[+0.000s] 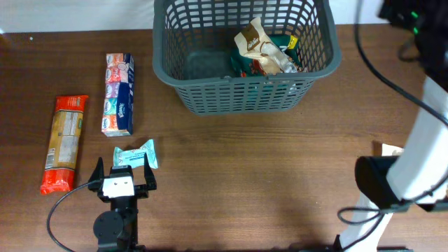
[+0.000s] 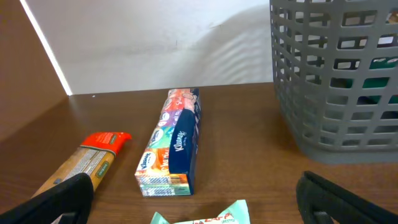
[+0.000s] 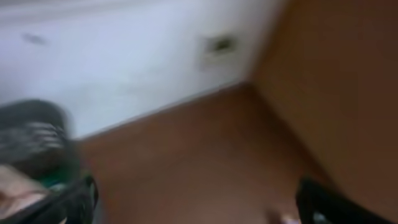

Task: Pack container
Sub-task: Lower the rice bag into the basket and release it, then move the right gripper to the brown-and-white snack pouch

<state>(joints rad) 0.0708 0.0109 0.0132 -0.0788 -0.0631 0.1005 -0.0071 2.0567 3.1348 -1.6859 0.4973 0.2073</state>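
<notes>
The dark grey slotted basket stands at the back middle of the table with several packets inside it; it also shows in the left wrist view. A small mint-green packet lies on the table, below and ahead of my left gripper's open fingers, and its top edge shows in the left wrist view. A tissue pack and a long orange packet lie at the left. My right gripper is open and empty; its view is blurred. The right arm is at the right.
In the left wrist view the tissue pack and the orange packet lie ahead, with a white wall behind the table. A cable runs along the right side. A pale object lies by the right arm.
</notes>
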